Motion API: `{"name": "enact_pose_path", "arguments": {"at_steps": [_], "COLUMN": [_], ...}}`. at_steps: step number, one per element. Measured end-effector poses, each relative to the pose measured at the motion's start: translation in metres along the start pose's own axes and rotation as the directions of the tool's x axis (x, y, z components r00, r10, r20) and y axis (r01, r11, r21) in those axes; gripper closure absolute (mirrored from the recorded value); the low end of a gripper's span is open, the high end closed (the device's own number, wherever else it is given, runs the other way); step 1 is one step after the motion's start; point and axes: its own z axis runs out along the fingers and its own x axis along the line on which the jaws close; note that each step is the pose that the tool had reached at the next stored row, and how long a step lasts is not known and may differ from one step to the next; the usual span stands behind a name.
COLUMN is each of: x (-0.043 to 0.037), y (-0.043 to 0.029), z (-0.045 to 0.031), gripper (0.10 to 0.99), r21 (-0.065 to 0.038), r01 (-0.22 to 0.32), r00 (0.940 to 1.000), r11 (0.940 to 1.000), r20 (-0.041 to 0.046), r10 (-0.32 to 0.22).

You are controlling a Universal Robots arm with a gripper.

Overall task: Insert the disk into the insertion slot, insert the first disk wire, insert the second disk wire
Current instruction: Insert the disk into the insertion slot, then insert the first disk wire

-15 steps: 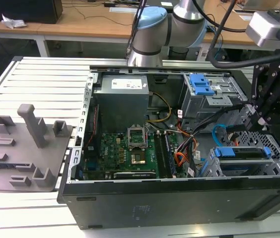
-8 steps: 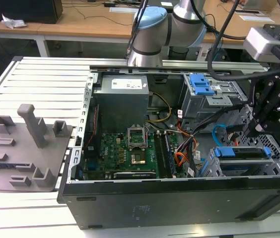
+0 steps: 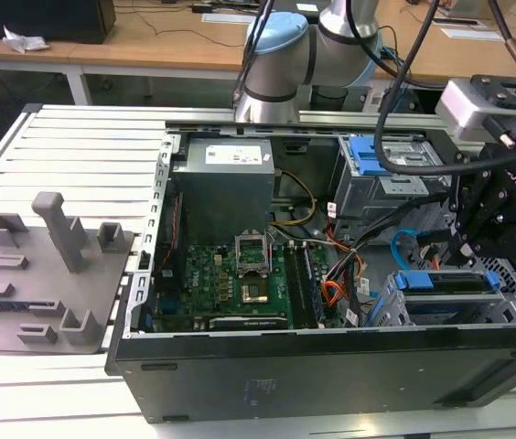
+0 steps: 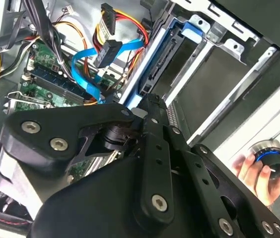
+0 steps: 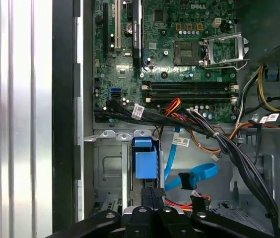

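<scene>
exterior view: disk [image 3: 446, 282] sits in insertion slot [image 3: 384, 313], looks seated; gripper [image 3: 462, 249] right by it, jaws pinched narrow, nothing held. second wrist view: blue wire [image 4: 83, 74] & pwr plug [image 4: 109, 50] loose, both wires left

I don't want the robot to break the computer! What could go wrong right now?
The end effector sits low among loose wires. The blue cable lies right beside it and might snag or get pinched. The black bundle runs along the cage edge, so it could catch too. A hand shows beside the case in the second wrist view; a swinging arm might bump it.
</scene>
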Motion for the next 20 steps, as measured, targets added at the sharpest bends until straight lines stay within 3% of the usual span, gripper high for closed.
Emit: {"name": "enact_pose_path", "arguments": {"at_steps": [3, 18, 19, 20], "x": [0.0, -0.0001, -0.0001, -0.0001], "y": [-0.0036, -0.0039, -0.0039, -0.0039], "z": [0.0049, 0.0053, 0.0054, 0.0054], "gripper": [0.98, 0.98, 0.973, 0.851], "r21": [0.0, 0.0, 0.0, 0.0], "r01": [0.0, 0.0, 0.0, 0.0], "r00": [1.0, 1.0, 1.0, 1.0], "r11": [1.0, 1.0, 1.0, 1.0], "r20": [-0.0003, 0.0, 0.0, 0.0], "r10": [0.0, 0.0, 0.0, 0.0]}}
